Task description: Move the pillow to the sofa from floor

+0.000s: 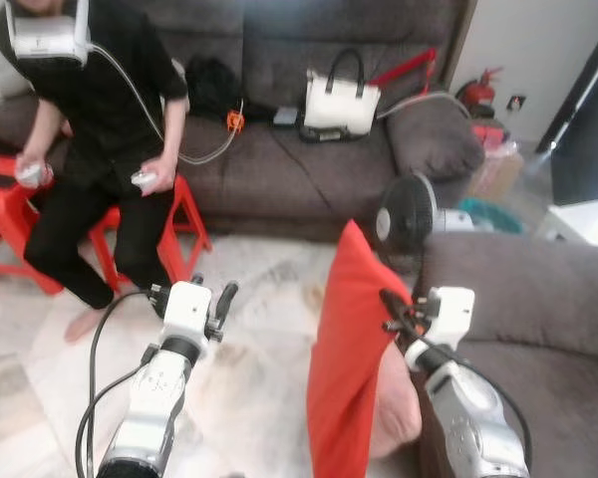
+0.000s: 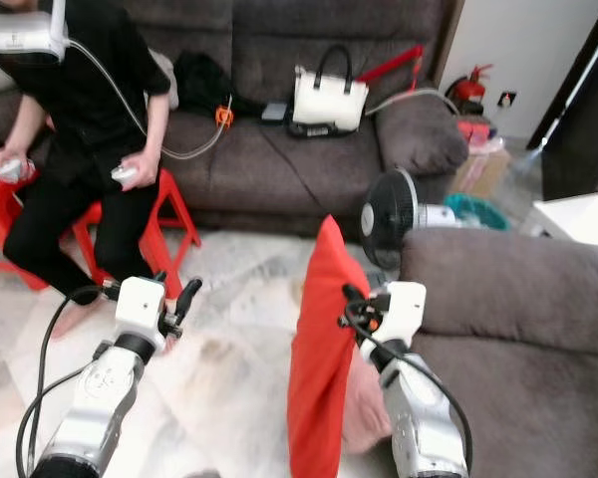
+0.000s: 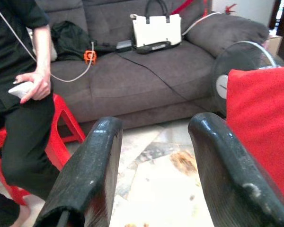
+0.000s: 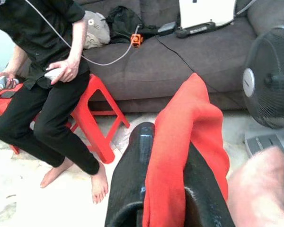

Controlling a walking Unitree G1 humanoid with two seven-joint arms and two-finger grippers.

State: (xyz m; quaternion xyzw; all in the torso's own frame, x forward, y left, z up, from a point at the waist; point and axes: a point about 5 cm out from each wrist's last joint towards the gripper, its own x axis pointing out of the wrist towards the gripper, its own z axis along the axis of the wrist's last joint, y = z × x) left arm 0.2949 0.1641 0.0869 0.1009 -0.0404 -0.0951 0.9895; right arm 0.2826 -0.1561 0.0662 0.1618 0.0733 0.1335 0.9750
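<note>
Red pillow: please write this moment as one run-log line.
red fabric pillow: upright, beside grey sofa | right gripper: shut on pillow | left gripper: open, free

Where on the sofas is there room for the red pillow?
The near sofa to the right of the right end effector, which grips the pillow, looks bare on its arm and seat. The far sofa's middle cushion is free, bar a cable; its back is crowded by the handbag and dark bag.

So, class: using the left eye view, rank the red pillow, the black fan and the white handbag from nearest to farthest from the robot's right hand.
1. Red pillow: pinched in the right hand.
2. Black fan: on the floor just beyond, by the sofa arm.
3. White handbag: on the far sofa's seat.
</note>
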